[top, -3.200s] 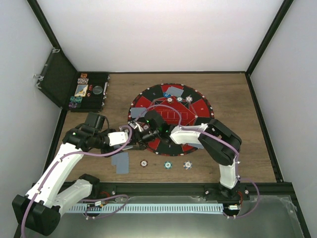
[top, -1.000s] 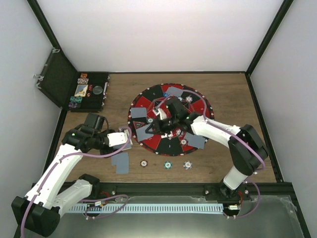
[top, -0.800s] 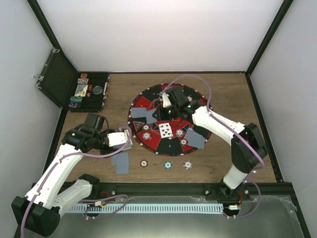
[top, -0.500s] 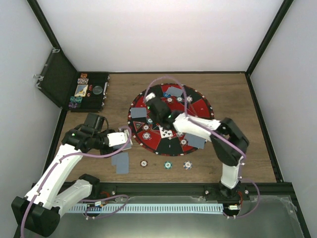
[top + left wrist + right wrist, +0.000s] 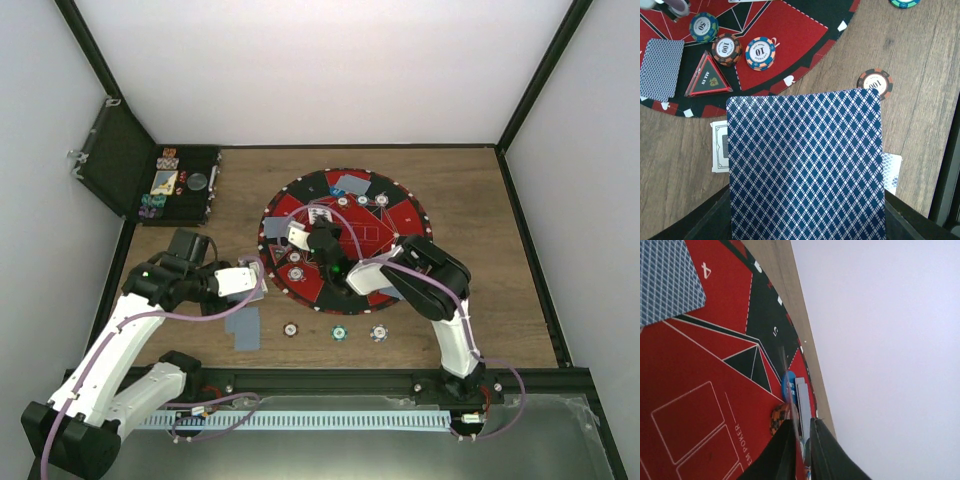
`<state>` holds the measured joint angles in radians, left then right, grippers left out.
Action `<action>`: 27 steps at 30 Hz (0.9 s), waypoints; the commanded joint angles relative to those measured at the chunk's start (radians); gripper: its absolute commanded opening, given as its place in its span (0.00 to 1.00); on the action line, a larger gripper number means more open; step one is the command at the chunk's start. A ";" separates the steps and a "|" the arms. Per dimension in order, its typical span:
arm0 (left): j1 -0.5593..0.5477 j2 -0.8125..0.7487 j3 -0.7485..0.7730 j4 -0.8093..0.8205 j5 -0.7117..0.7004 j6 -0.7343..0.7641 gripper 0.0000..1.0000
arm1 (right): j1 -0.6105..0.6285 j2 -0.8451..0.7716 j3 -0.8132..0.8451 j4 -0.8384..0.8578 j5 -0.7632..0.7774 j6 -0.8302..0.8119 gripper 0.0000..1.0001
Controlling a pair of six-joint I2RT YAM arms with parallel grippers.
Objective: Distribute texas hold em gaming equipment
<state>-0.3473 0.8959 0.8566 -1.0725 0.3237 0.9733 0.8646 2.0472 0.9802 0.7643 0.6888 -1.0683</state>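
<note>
1. A wooden table stands inside white walls. An open black case lies far left, and the round red-and-black mat is in the centre.
2. Three chips sit in a row on the wood, nearer the arms than the mat.
3. Compared with half a second ago, the left gripper is unmoved. The right gripper has swung from the mat's far-left sector to its left part.
4. The left jaws clamp a blue-patterned card beside the mat's left edge. Its back faces the wrist camera, and its long axis runs out from the fingers toward the mat.
5. The right jaws stand narrow, pinching a pale card seen edge-on above the mat.
</note>
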 commanded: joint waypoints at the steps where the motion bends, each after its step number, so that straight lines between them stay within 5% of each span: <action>1: 0.004 -0.012 0.010 -0.002 0.003 0.012 0.04 | -0.003 -0.057 0.007 -0.062 -0.022 0.027 0.18; 5: 0.005 -0.008 0.012 0.000 0.009 0.015 0.04 | -0.004 -0.146 0.012 -0.308 -0.074 0.170 0.58; 9: 0.004 -0.006 0.023 0.000 0.018 0.012 0.04 | -0.003 -0.210 0.038 -0.483 -0.096 0.268 0.72; 18: 0.004 -0.026 0.019 -0.011 0.015 0.014 0.04 | -0.010 -0.331 0.124 -0.905 -0.186 0.651 0.79; 27: 0.005 -0.022 0.020 -0.009 0.021 0.010 0.04 | -0.009 -0.317 0.134 -1.043 -0.317 0.902 0.77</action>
<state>-0.3473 0.8795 0.8566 -1.0805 0.3218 0.9768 0.8585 1.7069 1.0676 -0.1726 0.4614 -0.3260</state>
